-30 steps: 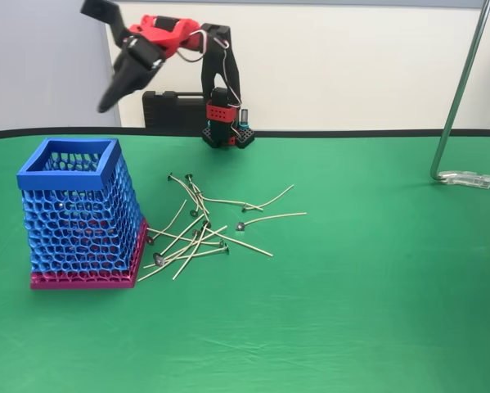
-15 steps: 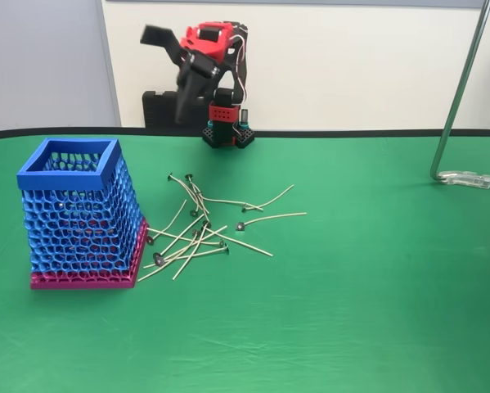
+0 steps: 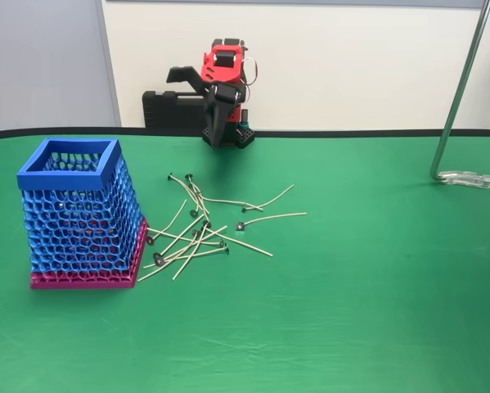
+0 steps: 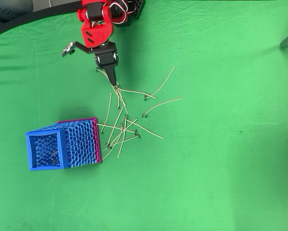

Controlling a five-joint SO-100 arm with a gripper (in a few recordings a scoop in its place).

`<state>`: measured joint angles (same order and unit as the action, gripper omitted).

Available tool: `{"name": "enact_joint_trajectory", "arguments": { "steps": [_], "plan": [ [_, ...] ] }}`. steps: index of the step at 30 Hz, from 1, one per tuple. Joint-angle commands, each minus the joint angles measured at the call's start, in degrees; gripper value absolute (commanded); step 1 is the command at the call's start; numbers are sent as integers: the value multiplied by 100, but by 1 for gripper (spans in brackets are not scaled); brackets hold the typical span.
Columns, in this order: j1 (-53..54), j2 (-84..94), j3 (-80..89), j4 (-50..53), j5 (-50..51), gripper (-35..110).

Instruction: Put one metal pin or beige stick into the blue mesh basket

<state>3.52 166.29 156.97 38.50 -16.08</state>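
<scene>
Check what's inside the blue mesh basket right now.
In the overhead view, the blue mesh basket holds a few beige sticks lying at its bottom. Through the mesh in the fixed view, a small dark disc shows. The mesh blurs an exact count.

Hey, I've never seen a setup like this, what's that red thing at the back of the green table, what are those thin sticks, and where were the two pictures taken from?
The red thing is a small robot arm, bolted at the far edge of a green table. At its tip is a two-finger gripper, a kind of mechanical pincer; its black fingers hang downward with nothing in them, and whether they are open or shut cannot be told.

One picture comes from a camera standing at the table's near side, looking across. The other looks straight down from above.

On the cloth lies a loose pile of beige sticks, thin and slightly curved, each with a small dark disc at one end. To their left in the fixed view stands a blue mesh basket on a magenta base. A black case sits behind the arm, and a metal stand rises at the right.
</scene>
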Motion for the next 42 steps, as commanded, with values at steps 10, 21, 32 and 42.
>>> {"name": "enact_joint_trajectory", "arguments": {
  "steps": [10, 21, 32, 42],
  "plan": [
    [-369, 1213, 1424, -132, 483, 1],
    [-633, 1978, 1969, 316, 853, 1],
    [-694, 2417, 1969, 1037, 1037, 1],
    [-686, 2417, 1969, 1099, 1107, 1]
  ]
}}
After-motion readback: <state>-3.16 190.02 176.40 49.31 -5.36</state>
